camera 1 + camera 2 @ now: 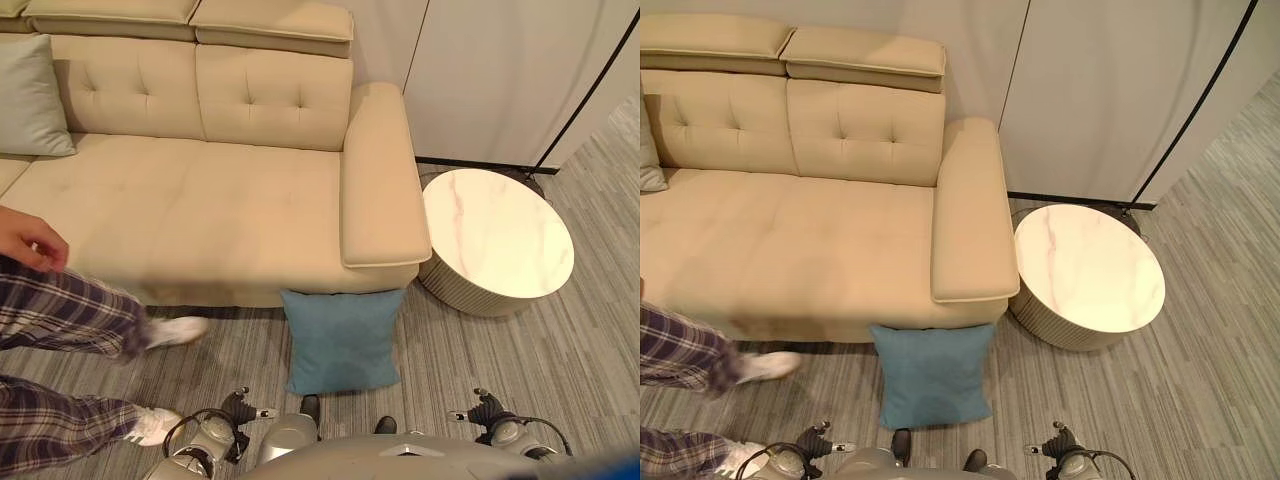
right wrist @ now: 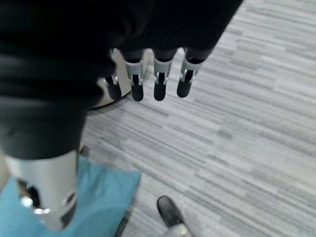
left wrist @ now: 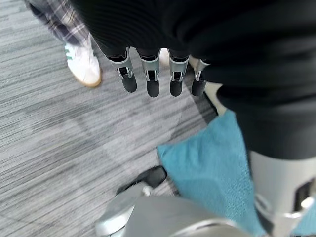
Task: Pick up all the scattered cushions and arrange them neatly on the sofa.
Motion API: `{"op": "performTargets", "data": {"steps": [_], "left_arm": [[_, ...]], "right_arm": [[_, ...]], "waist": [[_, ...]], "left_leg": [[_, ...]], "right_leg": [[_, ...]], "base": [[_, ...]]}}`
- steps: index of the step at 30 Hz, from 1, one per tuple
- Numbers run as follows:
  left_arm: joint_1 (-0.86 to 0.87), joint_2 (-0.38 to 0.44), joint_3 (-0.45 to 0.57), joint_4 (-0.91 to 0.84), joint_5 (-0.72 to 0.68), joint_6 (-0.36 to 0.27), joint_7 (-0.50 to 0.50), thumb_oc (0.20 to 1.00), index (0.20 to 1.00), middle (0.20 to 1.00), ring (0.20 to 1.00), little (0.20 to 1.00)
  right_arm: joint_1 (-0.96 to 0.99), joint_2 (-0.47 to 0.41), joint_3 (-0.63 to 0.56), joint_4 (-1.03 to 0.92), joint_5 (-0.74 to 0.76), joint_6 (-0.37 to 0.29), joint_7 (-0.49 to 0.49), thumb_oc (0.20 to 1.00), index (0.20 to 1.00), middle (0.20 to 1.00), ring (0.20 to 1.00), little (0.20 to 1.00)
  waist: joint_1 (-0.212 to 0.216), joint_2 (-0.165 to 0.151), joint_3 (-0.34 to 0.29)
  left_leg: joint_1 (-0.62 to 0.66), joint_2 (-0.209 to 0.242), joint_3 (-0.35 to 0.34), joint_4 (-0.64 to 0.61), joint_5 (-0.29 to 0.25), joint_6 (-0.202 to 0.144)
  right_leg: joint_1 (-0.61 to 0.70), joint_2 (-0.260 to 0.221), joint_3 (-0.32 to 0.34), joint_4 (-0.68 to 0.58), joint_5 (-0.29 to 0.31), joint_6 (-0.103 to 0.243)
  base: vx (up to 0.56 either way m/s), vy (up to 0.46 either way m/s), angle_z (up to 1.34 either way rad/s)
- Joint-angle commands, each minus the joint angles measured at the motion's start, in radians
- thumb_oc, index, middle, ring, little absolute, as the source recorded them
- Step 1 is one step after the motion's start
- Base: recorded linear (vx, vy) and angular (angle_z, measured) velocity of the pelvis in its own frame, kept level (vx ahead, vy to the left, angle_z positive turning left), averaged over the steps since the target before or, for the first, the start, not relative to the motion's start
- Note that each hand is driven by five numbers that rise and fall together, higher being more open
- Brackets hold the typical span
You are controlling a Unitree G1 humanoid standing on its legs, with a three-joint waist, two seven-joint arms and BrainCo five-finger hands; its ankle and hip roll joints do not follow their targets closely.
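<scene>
A blue cushion (image 1: 342,340) stands on the grey carpet, leaning against the front of the beige sofa (image 1: 200,210) below its right armrest. A pale grey-blue cushion (image 1: 30,95) rests upright against the sofa's back at the far left. My left hand (image 3: 150,81) hangs low beside me with its fingers straight and nothing in them; the blue cushion (image 3: 207,168) lies past it on the floor. My right hand (image 2: 159,84) hangs the same way over the carpet, open, with a corner of the blue cushion (image 2: 98,197) showing nearby.
A person in plaid trousers (image 1: 60,310) and white shoes (image 1: 170,330) stands on the carpet at my left, a hand (image 1: 30,240) over the sofa seat. A round white marble-topped table (image 1: 497,235) stands right of the sofa's armrest. A white wall is behind.
</scene>
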Motion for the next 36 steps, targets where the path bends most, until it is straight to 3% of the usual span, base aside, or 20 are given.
{"op": "performTargets", "data": {"steps": [1, 2, 3, 5, 8, 14, 17, 19, 21, 26, 36], "left_arm": [[-0.071, -0.013, 0.034, 0.011, 0.008, -0.011, -0.008, 1.0, 1.0, 1.0, 1.0, 1.0], [-0.071, -0.01, 0.029, 0.013, 0.005, -0.015, -0.005, 1.0, 1.0, 1.0, 1.0, 1.0], [-0.071, -0.007, 0.027, 0.013, 0.004, -0.017, -0.005, 1.0, 1.0, 1.0, 1.0, 1.0], [-0.073, -0.007, 0.031, 0.019, -0.001, -0.022, 0.0, 1.0, 1.0, 1.0, 1.0, 1.0], [-0.071, -0.01, 0.037, 0.021, 0.0, -0.021, 0.002, 1.0, 1.0, 1.0, 1.0, 1.0], [-0.079, -0.023, 0.083, -0.004, -0.062, -0.031, 0.021, 1.0, 1.0, 1.0, 1.0, 1.0], [-0.11, -0.02, 0.119, -0.055, -0.142, -0.051, 0.052, 1.0, 1.0, 1.0, 1.0, 1.0], [-0.161, -0.014, 0.122, -0.109, -0.211, -0.073, 0.083, 1.0, 1.0, 1.0, 1.0, 1.0], [-0.199, -0.003, 0.104, -0.194, -0.315, -0.117, 0.134, 1.0, 1.0, 1.0, 1.0, 1.0], [-0.234, -0.005, 0.075, -0.192, -0.38, -0.136, 0.163, 1.0, 1.0, 1.0, 1.0, 1.0], [-0.387, -0.01, -0.018, -0.198, -0.401, -0.151, 0.222, 1.0, 1.0, 1.0, 1.0, 1.0]], "right_arm": [[-0.041, -0.044, 0.022, -0.019, 0.008, -0.007, 0.001, 1.0, 1.0, 1.0, 1.0, 1.0], [-0.043, -0.047, 0.023, -0.021, 0.015, -0.012, 0.003, 1.0, 1.0, 1.0, 1.0, 1.0], [-0.041, -0.05, 0.025, -0.019, 0.011, -0.008, 0.006, 1.0, 1.0, 1.0, 1.0, 1.0], [-0.038, -0.053, 0.027, -0.016, 0.003, -0.008, -0.001, 1.0, 1.0, 1.0, 1.0, 1.0], [-0.033, -0.056, 0.033, -0.006, -0.008, -0.008, -0.009, 1.0, 1.0, 1.0, 1.0, 1.0], [-0.021, -0.052, 0.028, 0.002, 0.0, -0.014, -0.035, 1.0, 1.0, 1.0, 1.0, 1.0], [-0.051, -0.063, 0.014, -0.029, 0.037, -0.026, -0.057, 1.0, 1.0, 1.0, 1.0, 1.0], [-0.1, -0.078, 0.006, -0.075, 0.089, -0.038, -0.081, 1.0, 1.0, 1.0, 1.0, 1.0], [-0.158, -0.097, 0.011, -0.15, 0.171, -0.05, -0.107, 1.0, 1.0, 1.0, 1.0, 1.0], [-0.237, -0.105, 0.021, -0.212, 0.233, -0.066, -0.154, 1.0, 1.0, 1.0, 1.0, 1.0], [-0.387, -0.08, 0.007, -0.261, 0.365, -0.113, -0.263, 1.0, 1.0, 1.0, 1.0, 1.0]], "waist": [[-0.003, 0.013, 0.073], [-0.024, 0.023, 0.077], [-0.031, 0.023, 0.078], [-0.026, 0.014, 0.08], [-0.027, 0.009, 0.067], [-0.02, -0.001, 0.06], [-0.012, -0.008, 0.096], [-0.008, -0.01, 0.16], [-0.004, 0.004, 0.228], [0.004, 0.014, 0.261], [-0.014, 0.037, 0.326]], "left_leg": [[-0.042, 0.016, -0.119, 0.023, -0.035, -0.035], [-0.018, -0.001, -0.147, 0.009, -0.038, -0.026], [-0.011, -0.008, -0.157, 0.005, -0.036, -0.027], [-0.012, -0.017, -0.169, 0.005, -0.036, -0.033], [-0.009, -0.016, -0.186, -0.016, -0.028, -0.041], [0.0, -0.009, -0.235, -0.056, -0.002, -0.07], [-0.03, -0.002, -0.25, -0.052, 0.011, -0.08], [-0.122, -0.005, -0.255, -0.009, 0.02, -0.086], [-0.276, -0.009, -0.248, 0.08, 0.03, -0.092], [-0.379, 0.002, -0.244, 0.125, 0.019, -0.103], [-0.558, 0.011, -0.244, 0.13, 0.058, -0.122]], "right_leg": [[0.032, 0.027, 0.044, 0.018, 0.021, 0.053], [-0.007, 0.078, 0.15, 0.018, 0.016, 0.051], [-0.019, 0.086, 0.178, -0.002, 0.021, 0.047], [0.002, 0.073, 0.166, -0.054, 0.04, 0.048], [0.014, 0.092, 0.183, -0.093, 0.042, 0.04], [0.069, 0.103, 0.122, -0.178, 0.046, 0.028], [0.058, 0.104, 0.1, -0.18, 0.042, 0.022], [-0.028, 0.097, 0.083, -0.135, 0.042, 0.012], [-0.208, 0.076, 0.067, -0.008, 0.033, -0.012], [-0.335, 0.057, 0.06, 0.087, -0.015, -0.02], [-0.53, 0.042, 0.059, 0.121, 0.001, -0.016]], "base": [[0.1, 0.153, -0.03], [0.12, 0.115, 0.07], [0.15, 0.062, 0.32], [0.06, -0.061, 0.42], [0.06, -0.1, 0.3], [0.05, -0.096, 0.39], [-0.11, -0.073, 0.28], [-0.36, -0.072, 0.23], [-0.4, -0.005, 0.13], [-0.1, -0.018, 0.13], [-0.08, 0.004, 0.05]]}}
